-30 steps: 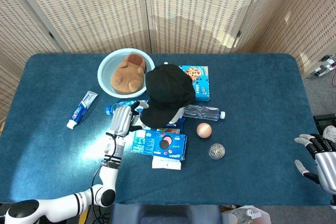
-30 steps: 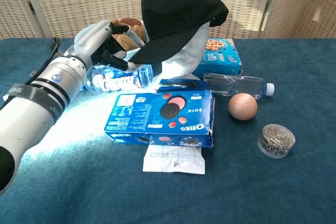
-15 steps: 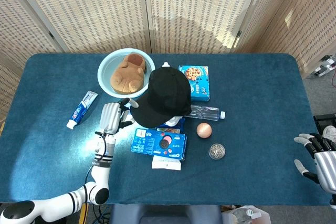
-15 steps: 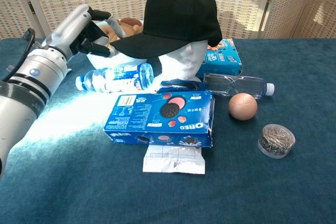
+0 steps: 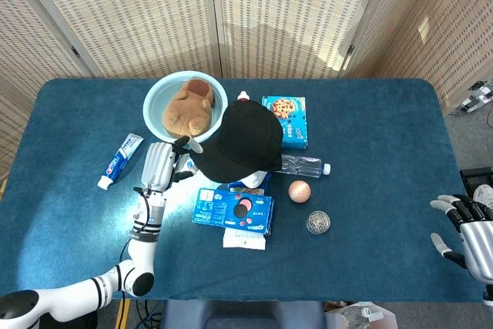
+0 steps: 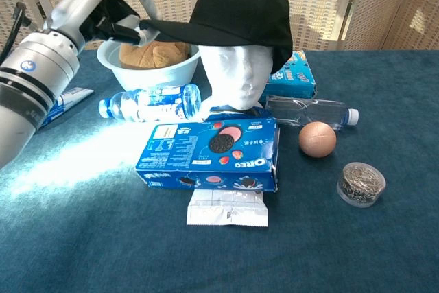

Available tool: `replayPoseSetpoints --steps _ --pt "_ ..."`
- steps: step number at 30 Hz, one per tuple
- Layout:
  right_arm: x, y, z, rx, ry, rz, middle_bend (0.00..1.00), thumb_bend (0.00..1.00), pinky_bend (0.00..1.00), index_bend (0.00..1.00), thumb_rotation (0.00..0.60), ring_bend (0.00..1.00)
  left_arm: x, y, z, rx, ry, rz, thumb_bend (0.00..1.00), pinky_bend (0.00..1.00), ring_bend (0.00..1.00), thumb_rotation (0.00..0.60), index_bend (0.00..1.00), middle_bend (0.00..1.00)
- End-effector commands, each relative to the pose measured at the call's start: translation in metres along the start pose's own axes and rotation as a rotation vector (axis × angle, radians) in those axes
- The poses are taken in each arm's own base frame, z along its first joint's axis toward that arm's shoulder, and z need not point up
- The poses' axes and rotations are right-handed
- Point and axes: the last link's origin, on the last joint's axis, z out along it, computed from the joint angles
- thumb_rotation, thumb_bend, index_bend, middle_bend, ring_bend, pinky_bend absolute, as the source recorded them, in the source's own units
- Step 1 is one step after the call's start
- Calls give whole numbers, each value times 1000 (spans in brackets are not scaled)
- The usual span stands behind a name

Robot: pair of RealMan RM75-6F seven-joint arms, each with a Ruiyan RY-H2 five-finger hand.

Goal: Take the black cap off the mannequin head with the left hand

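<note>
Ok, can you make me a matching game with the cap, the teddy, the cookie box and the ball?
Things:
1. black cap
2. brown plush toy
3. Oreo box
4. pinkish ball

Places:
A. in the pale blue bowl
B. in front of the mannequin head
C. brim pinched by the left hand
D. beside the clear bottle

Pairs: 1-C, 2-A, 3-B, 4-D
</note>
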Motion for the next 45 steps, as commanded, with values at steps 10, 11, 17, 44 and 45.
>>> replayPoseSetpoints --steps 10,11,17,44,45 --pt "2 0 -2 -1 7 1 282 285 295 327 600 190 7 45 42 -46 19 -32 319 1000 1000 600 623 1000" --pt "1 0 -2 -2 7 1 282 285 295 327 600 190 7 48 46 -43 21 -38 319 1000 1000 600 623 1000" --pt "2 2 -4 -6 11 4 282 286 295 327 600 190 9 56 66 -17 37 -55 315 1000 1000 600 620 1000" --pt "2 1 -3 0 10 5 282 286 295 327 600 190 108 27 96 -50 249 -7 299 1000 1000 600 608 1000" --pt "2 0 -2 2 10 6 282 286 295 327 600 190 113 23 94 -50 251 4 299 1000 1000 600 608 1000"
